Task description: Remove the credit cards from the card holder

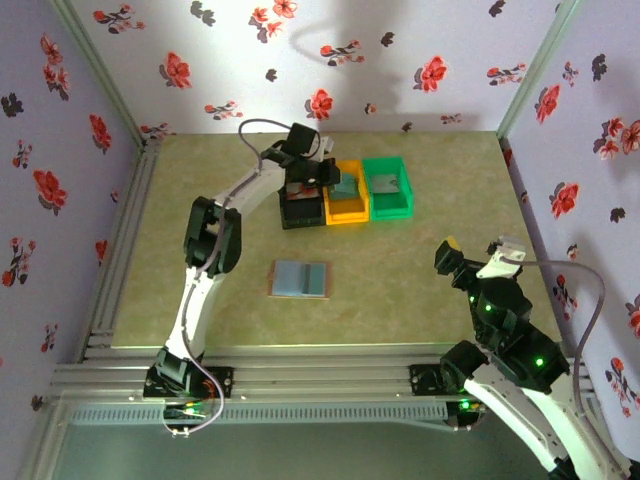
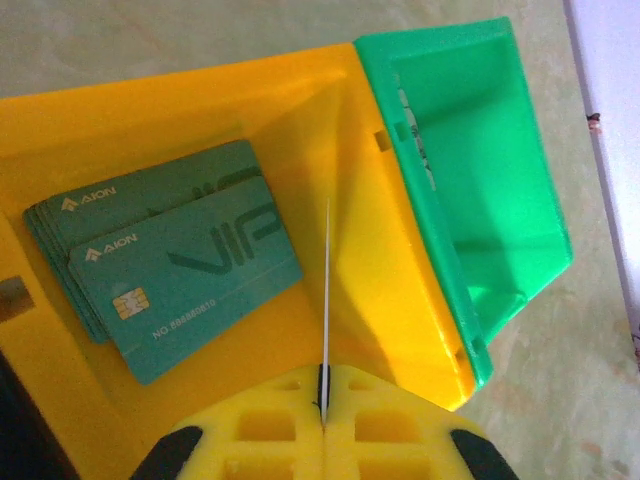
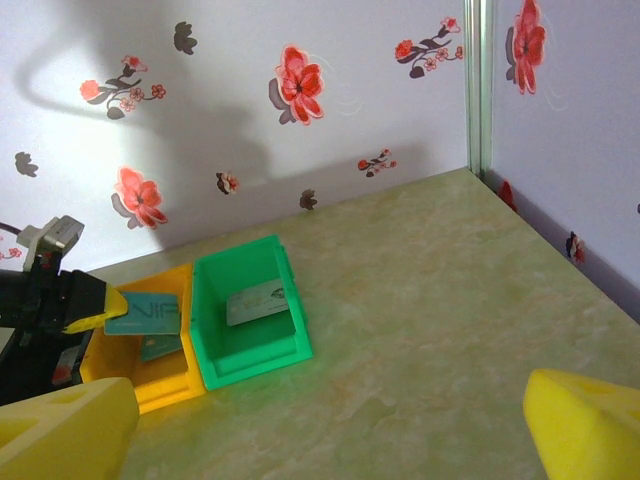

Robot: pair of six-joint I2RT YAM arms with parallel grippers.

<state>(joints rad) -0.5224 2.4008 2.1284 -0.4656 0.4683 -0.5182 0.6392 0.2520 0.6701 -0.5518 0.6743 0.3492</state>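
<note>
Found the left gripper point(image 2: 325, 388) clamped shut on one thin teal plastic credit card point(image 3: 145, 312), seen edge-on from the left wrist and hanging directly above the rectangular orange plastic bin point(image 2: 180, 110). Saw a fanned stack of teal credit cards point(image 2: 170, 250), marked VIP, lying flat inside the orange bin, below the held one. Noted a rectangular green plastic bin point(image 2: 470, 150) touching the orange bin's right side, with one more card point(image 3: 255, 302) inside, and a black bin point(image 1: 300, 212) touching its left side. Spotted the pinkish-tan bifold card holder point(image 1: 300, 278) lying open on the mottled green table point(image 1: 420, 290), blue-grey panels up, well apart from the orange bin and nearer the arm bases. Saw the right gripper point(image 3: 320, 440) empty, yellow foam fingers point(image 3: 60, 430) spread wide, well to the right of the orange bin.
</note>
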